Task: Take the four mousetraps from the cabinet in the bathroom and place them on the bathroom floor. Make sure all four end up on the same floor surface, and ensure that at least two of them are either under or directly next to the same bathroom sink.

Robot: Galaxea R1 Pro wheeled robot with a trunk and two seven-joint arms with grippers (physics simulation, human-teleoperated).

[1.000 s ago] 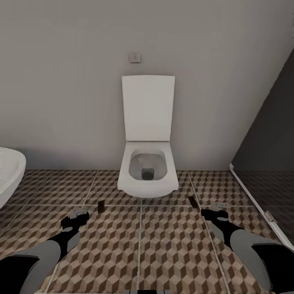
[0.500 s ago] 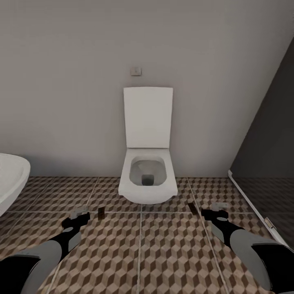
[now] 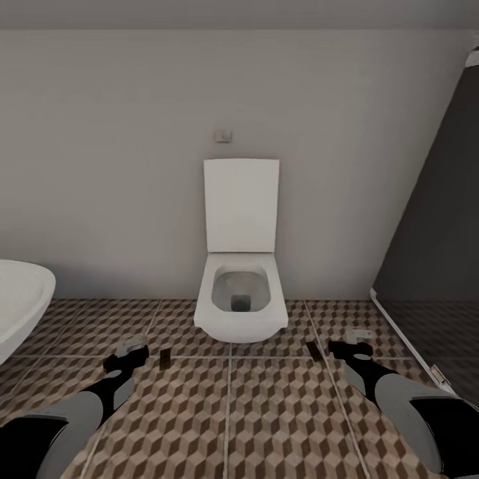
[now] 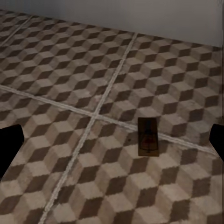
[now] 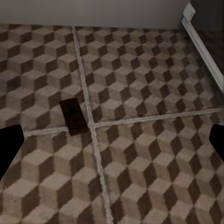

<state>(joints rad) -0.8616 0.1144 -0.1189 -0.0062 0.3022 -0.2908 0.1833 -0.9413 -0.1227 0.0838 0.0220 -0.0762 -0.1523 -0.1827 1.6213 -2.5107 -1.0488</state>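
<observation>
We back off: toilet (image 3: 241, 293) recedes. Two mousetraps (image 3: 164, 358) lie on bathroom floor (image 3: 279, 412); both grippers (image 3: 128, 354) released, empty.

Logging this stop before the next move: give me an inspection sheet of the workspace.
Surface: bathroom floor, cube-pattern tiles, pale grout.
Job's things: two mousetraps flat on the floor, left mousetrap and right mousetrap, either side of the toilet; neither held.
Clutter: nothing seen.
Grippers: left gripper and right gripper both open, empty, above the tiles.
Cables: nothing seen.
Surroundings: grey wall, wall button, white basin edge, dark panel.
</observation>
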